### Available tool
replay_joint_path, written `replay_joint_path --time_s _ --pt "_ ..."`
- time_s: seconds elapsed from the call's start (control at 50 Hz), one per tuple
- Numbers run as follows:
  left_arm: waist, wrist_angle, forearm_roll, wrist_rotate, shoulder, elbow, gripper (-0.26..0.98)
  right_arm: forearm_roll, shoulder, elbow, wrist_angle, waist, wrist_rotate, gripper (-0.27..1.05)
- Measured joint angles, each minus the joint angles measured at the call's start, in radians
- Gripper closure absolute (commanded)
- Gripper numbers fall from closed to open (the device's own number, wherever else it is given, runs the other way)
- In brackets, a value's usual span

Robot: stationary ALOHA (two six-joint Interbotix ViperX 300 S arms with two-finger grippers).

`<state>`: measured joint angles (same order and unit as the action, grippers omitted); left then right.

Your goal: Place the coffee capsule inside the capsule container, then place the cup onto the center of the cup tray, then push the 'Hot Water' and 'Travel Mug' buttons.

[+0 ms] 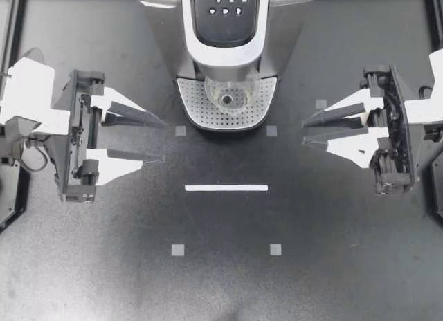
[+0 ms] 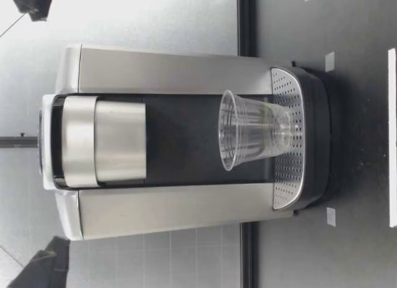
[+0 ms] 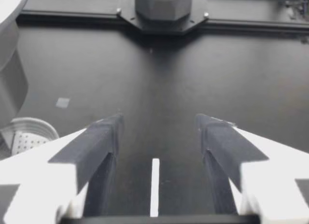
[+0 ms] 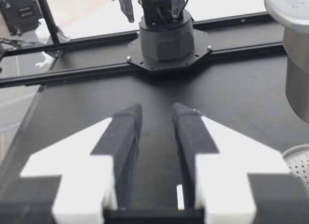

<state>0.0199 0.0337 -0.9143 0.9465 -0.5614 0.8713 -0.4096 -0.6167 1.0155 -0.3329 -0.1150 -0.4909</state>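
Top view: both grippers wait wide of the machine, cup already on its tray.
At mid-left the left gripper is spread wide, holding nothing. In the upper middle the clear cup stands on the cup tray, with the button panel above it at the frame's top edge. At mid-right the right gripper is parted more narrowly, also empty. No capsule shows anywhere. I'd say the buttons are what remains; they lie up-frame and inward from both grippers, neither plainly nearer.
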Motion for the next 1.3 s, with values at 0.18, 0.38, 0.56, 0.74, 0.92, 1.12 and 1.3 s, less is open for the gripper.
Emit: replay_joint_path --time_s 0.18,0.38,0.56,0.74,0.92,1.12,1.3 --pt "0.000 0.029 0.000 0.000 0.000 0.000 0.22 -0.002 0.000 0.002 -0.011 0.000 0.000 0.42" --pt "0.000 0.041 -0.002 -0.002 0.000 0.000 0.22 -0.002 0.000 0.008 -0.011 0.000 0.000 0.42" --pt "0.000 0.041 -0.002 -0.002 0.000 0.002 0.22 -0.002 0.002 0.006 -0.011 0.000 0.002 0.42" --pt "0.000 0.041 -0.002 -0.003 0.000 0.002 0.22 -0.002 0.002 0.006 -0.009 0.000 0.002 0.42" --pt "0.000 0.044 -0.002 -0.003 0.000 0.002 0.22 -0.002 0.000 0.014 -0.009 0.002 0.002 0.42" --pt "0.002 0.044 -0.002 -0.006 0.000 0.000 0.22 -0.002 -0.005 0.015 -0.014 0.002 0.002 0.42" --pt "0.002 0.046 -0.003 -0.025 0.000 0.002 0.22 -0.002 -0.003 0.017 -0.034 0.000 0.002 0.42"
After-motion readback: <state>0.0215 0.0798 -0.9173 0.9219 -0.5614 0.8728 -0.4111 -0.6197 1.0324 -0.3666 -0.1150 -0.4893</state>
